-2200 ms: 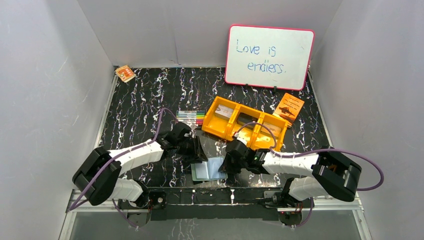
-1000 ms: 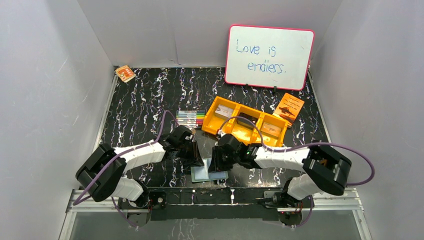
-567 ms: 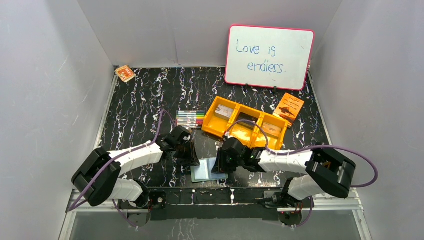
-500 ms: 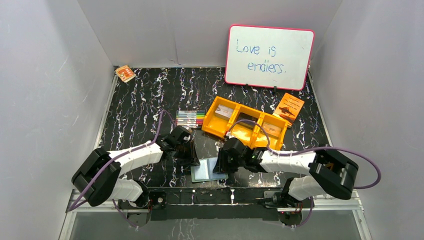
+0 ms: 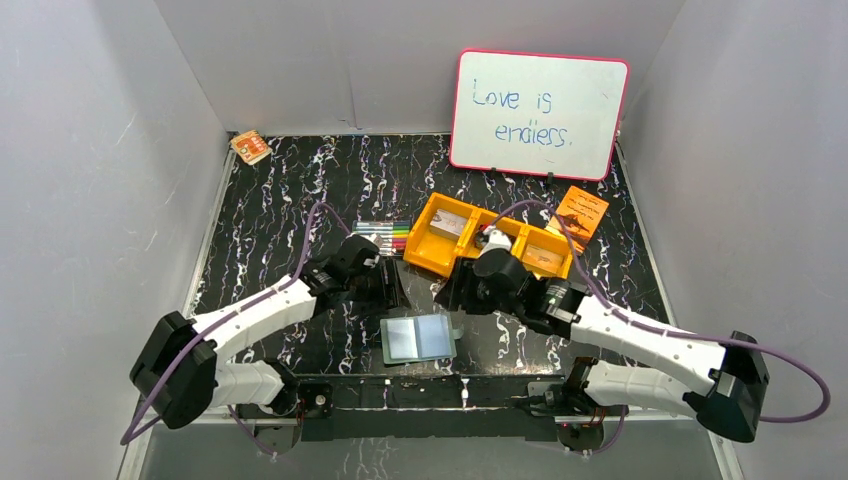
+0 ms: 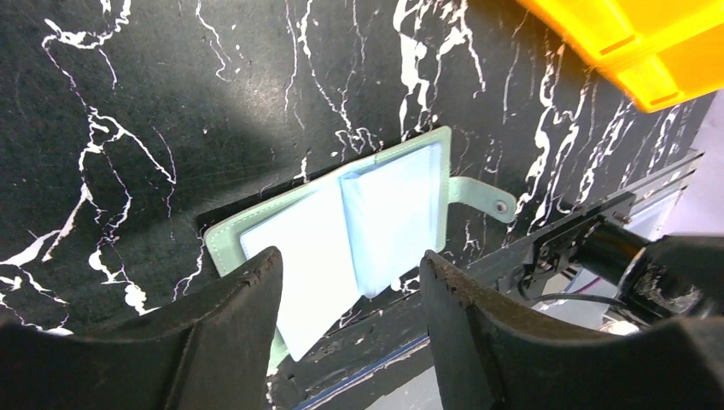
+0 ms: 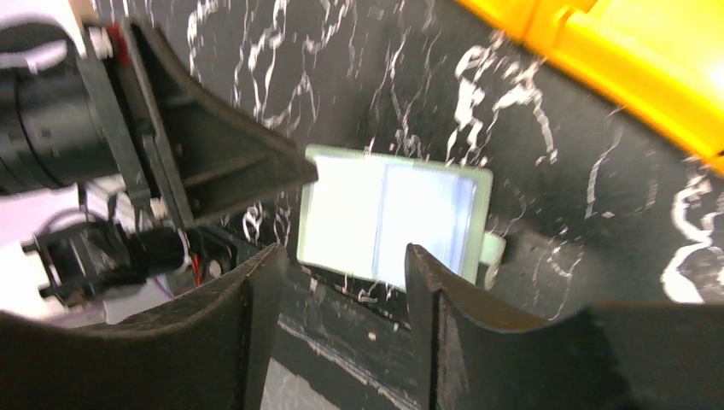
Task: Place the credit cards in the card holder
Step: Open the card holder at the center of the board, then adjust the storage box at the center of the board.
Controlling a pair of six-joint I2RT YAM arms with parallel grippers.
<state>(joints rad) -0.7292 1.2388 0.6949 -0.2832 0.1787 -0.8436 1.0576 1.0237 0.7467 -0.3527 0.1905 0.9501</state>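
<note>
The card holder lies open and flat near the table's front edge, its pale blue-grey pockets facing up and its side tab pointing right. The left wrist view shows the holder just beyond my left gripper, which is open and empty. My right gripper is also open and empty, above the holder. From above, the left gripper and right gripper hang just behind the holder, apart from it. Credit cards lie in the orange bin: a grey card and a tan card.
The orange three-compartment bin stands behind the right gripper. Coloured markers lie to its left. An orange booklet and a whiteboard are at the back right, a small orange-and-white packet at the back left.
Both grippers have opened and pulled back from the card holder. The right arm has swung away toward the bin. The holder now lies uncovered and open.
</note>
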